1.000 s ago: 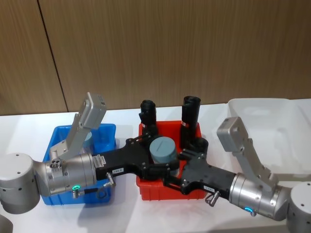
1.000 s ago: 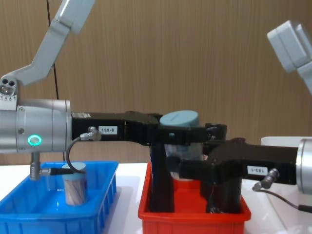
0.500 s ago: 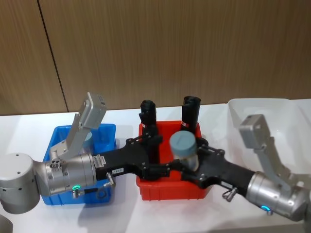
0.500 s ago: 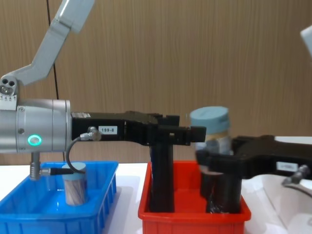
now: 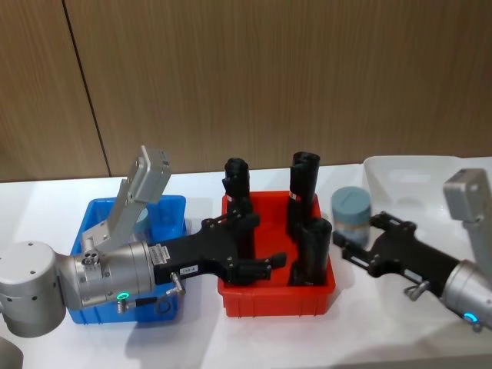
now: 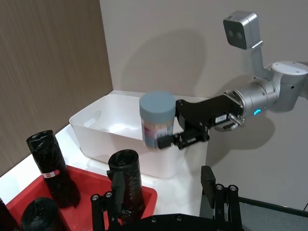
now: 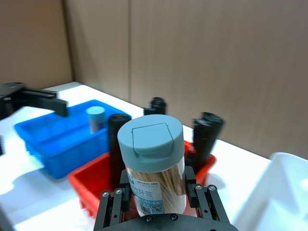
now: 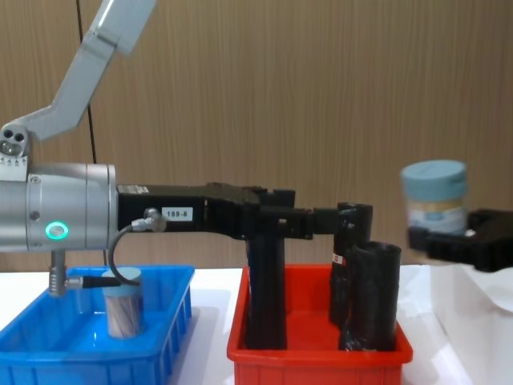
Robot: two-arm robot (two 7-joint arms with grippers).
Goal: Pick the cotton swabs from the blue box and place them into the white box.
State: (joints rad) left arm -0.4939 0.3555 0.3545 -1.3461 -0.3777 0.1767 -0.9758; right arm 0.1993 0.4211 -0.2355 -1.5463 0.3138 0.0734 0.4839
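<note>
Head view, items as recorded.

1. Right gripper (image 5: 355,231): fingers pressed onto a small clear cylindrical plastic tub of cotton swabs with a flat pale-blue lid (image 5: 350,209). The tub was upright and held in the air between the red bin and the white box, just beside the white box's left wall. In the chest view the tub (image 8: 434,196) sat higher than the roll tops, to the right of the red bin.
2. Right wrist view: tub (image 7: 151,159) clamped at its lower, labelled part, tan sticks showing through the wall.
3. Left gripper (image 5: 265,238): fingers spread apart, holding nothing, hanging over the red bin among the rolls.
4. Low bright-blue plastic box with a thick rim (image 5: 165,201): at the table's left. One more lidded swab tub (image 8: 124,309) stood upright inside it. In the head view the left arm's grey link hid part of that tub.
5. Red rectangular plastic bin (image 5: 277,296): middle of the table, between the blue box and the white box.
6. Tall black wrapped rolls, four counted: two at the bin's far side (image 5: 237,181) (image 5: 304,177), two nearer (image 5: 313,246), all upright, standing between the two grippers.
7. Taller white translucent plastic box (image 5: 415,173): at the table's right. In the left wrist view its wall (image 6: 106,125) rose behind the held tub.
8. Brown wood-panel wall (image 5: 246,77): behind the table.
</note>
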